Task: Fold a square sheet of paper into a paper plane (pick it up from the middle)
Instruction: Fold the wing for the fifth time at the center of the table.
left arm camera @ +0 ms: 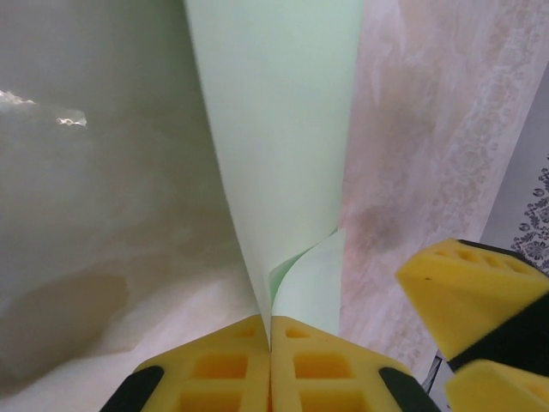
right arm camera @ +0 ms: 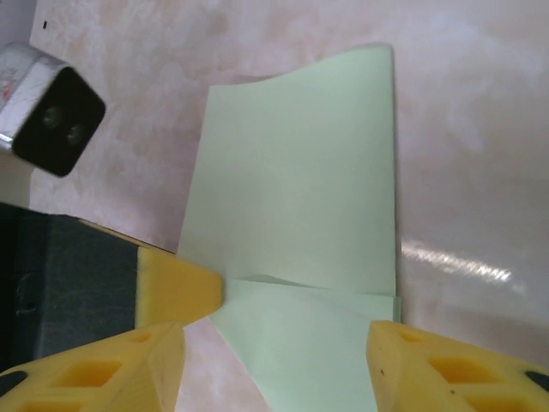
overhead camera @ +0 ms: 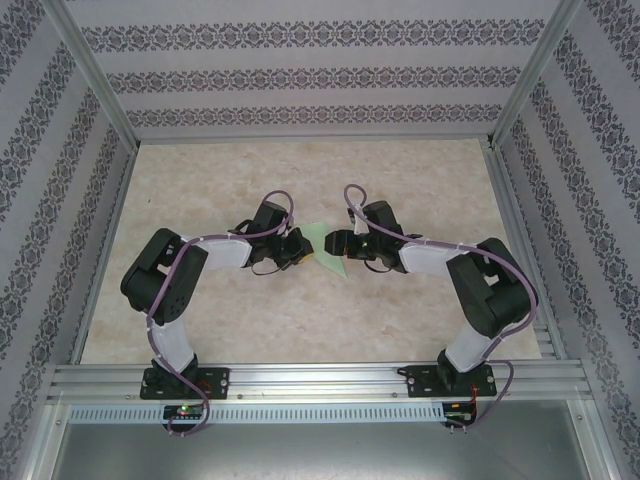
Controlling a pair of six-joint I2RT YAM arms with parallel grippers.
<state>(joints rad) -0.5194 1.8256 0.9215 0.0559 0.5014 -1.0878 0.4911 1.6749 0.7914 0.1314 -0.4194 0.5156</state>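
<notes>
Two end effectors flanked the paper (left arm camera: pixel 283 129): the left end effector (left arm camera: pixel 270 335) pinched its edge, the sheet stretching straight ahead; the right end effector (right arm camera: pixel 279 343) straddled it, spread.

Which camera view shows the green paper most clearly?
The right wrist view: the green paper appears face-on, its folded flap visible. The left wrist view shows it at a steep angle, pinched in the left end effector. The top view gives a small, partly hidden wedge.

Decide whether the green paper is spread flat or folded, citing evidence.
Folded: the paper shows an overlapping flap near its lower edge, and the left gripper pinches two layers.
</notes>
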